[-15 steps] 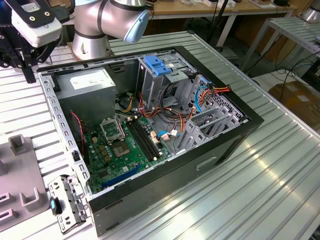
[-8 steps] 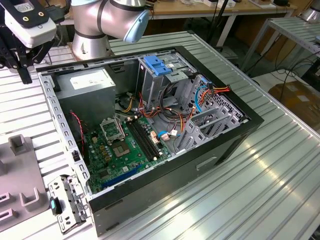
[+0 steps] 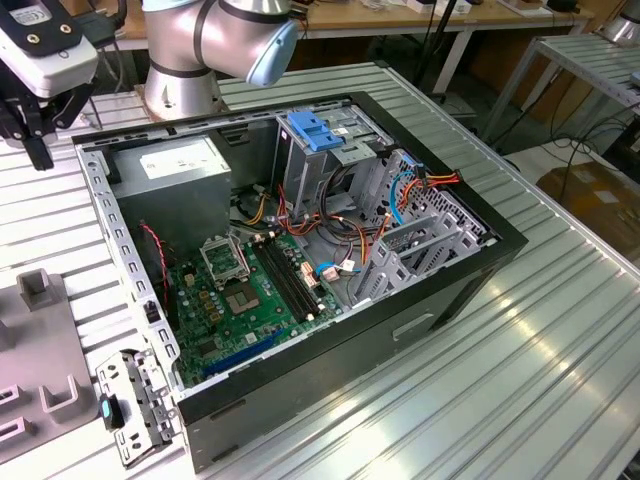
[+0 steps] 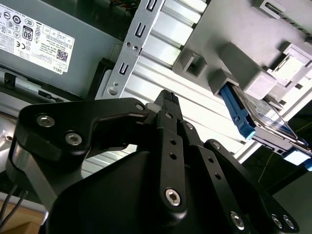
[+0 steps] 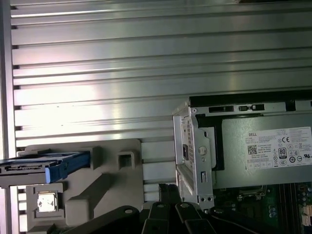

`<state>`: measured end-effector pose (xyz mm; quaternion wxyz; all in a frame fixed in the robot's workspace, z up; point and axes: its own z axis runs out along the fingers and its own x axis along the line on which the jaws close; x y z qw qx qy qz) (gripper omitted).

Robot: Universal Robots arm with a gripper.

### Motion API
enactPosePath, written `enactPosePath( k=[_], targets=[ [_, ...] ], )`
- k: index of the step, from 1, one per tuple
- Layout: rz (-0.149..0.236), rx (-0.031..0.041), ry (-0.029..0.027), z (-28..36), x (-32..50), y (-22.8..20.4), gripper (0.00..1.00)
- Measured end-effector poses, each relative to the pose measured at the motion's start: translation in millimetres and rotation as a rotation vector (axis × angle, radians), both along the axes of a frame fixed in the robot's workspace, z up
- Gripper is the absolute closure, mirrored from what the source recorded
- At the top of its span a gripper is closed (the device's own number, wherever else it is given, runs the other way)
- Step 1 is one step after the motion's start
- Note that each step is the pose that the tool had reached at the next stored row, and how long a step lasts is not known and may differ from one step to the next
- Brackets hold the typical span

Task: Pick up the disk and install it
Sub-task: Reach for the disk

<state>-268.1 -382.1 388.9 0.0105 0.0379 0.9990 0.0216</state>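
The gripper (image 4: 168, 100) hangs above the slotted aluminium table (image 5: 146, 58), just beside a corner of the open computer case (image 3: 450, 290). It is closed. The disk (image 4: 265, 116), edged by its blue bracket (image 4: 236, 111), rests in a grey fixture (image 5: 112, 170) on the table, apart from the gripper. A grey power supply (image 3: 175, 165) sits inside the case.

The ribbed metal table (image 3: 540, 385) is occupied mid-frame by an open computer case (image 3: 300, 395) (laid on its side); a grey holder (image 3: 55, 350) is seen lower left.
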Motion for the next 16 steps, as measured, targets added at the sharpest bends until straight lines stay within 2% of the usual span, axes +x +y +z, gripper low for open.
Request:
enactPosePath(
  k=[16],
  targets=[
    [0.000, 0.0000, -0.0001, 0.0, -14.8, 0.1, 0.89]
  ],
)
